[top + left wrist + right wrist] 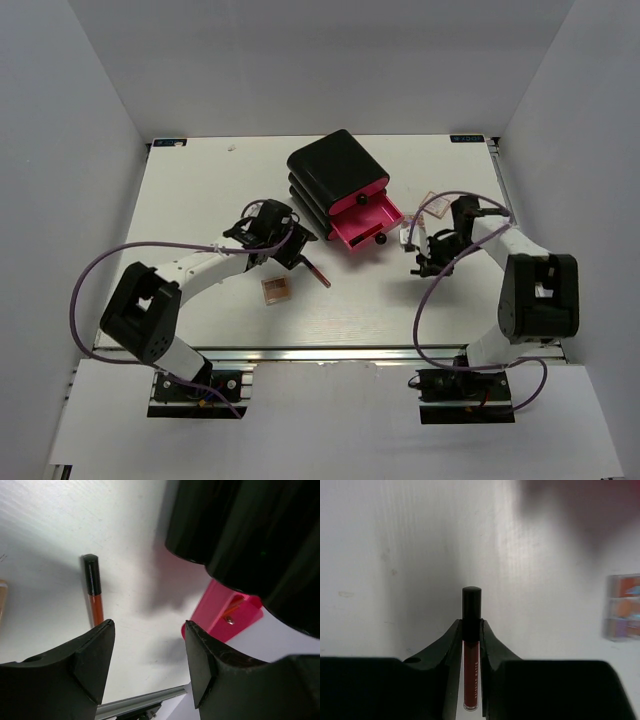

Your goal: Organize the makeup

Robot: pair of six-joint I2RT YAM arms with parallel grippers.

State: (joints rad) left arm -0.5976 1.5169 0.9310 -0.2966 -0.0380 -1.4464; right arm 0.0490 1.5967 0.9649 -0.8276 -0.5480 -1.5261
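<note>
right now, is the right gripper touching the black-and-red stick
Touching. The right wrist view shows the right gripper with both fingers pressed against the sides of the black-and-red stick, no gap visible.

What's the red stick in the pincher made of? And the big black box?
The red stick looks like a clear tube, plastic or glass, red showing inside; its cap is smooth black, likely plastic. The black box looks like hard glossy plastic, with rounded, shiny edges.
</note>
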